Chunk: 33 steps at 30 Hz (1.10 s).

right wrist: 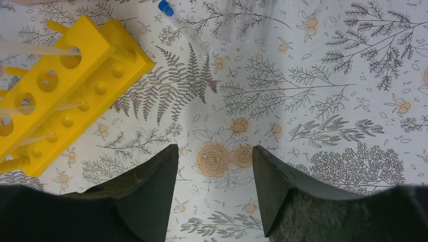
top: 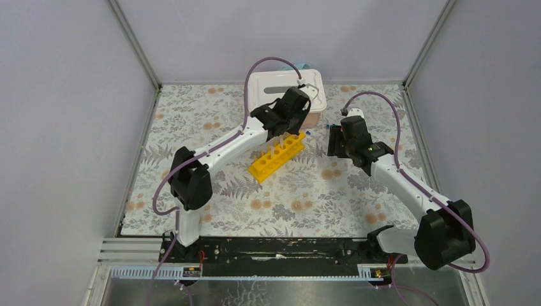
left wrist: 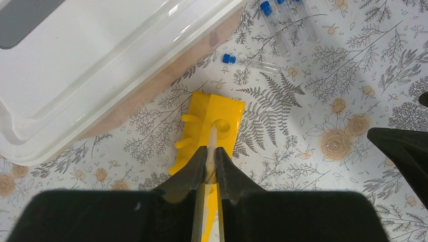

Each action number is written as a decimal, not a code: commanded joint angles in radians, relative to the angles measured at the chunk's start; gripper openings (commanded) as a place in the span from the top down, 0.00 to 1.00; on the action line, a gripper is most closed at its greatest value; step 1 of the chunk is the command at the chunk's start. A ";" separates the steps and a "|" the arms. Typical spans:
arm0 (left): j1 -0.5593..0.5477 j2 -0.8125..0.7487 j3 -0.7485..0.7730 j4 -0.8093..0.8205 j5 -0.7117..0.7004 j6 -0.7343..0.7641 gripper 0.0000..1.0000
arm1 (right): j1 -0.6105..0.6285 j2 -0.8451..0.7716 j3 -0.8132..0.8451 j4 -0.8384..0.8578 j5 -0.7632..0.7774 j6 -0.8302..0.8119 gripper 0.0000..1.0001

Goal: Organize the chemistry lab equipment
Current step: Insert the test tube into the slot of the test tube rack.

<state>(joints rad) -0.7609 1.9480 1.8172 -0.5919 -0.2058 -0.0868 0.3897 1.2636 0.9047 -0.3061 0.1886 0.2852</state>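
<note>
The yellow test-tube rack lies diagonally on the floral mat in front of the white box. My left gripper hangs right above its far end, shut on a thin clear tube. The tube's lower end points into an end hole of the rack. A blue-capped tube lies loose on the mat past the rack, and several more lie farther off. My right gripper is open over bare mat, right of the rack, which holds clear tubes. The wire ring and the bottle are out of view.
A white lidded box stands at the back of the table, close behind the rack; in the left wrist view the box fills the upper left. Grey walls enclose the mat on three sides.
</note>
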 commanded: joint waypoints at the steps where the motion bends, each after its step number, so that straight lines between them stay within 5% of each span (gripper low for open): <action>1: 0.009 0.017 -0.017 0.068 0.019 0.001 0.84 | -0.009 0.007 0.016 0.040 -0.013 -0.009 0.37; 33: 0.028 0.051 -0.076 0.118 0.036 -0.033 0.71 | -0.009 0.034 0.003 0.058 -0.030 0.000 0.37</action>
<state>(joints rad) -0.7422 1.9675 1.7092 -0.5297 -0.1619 -0.1074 0.3859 1.2942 0.9035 -0.2928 0.1688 0.2855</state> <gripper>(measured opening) 0.284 0.629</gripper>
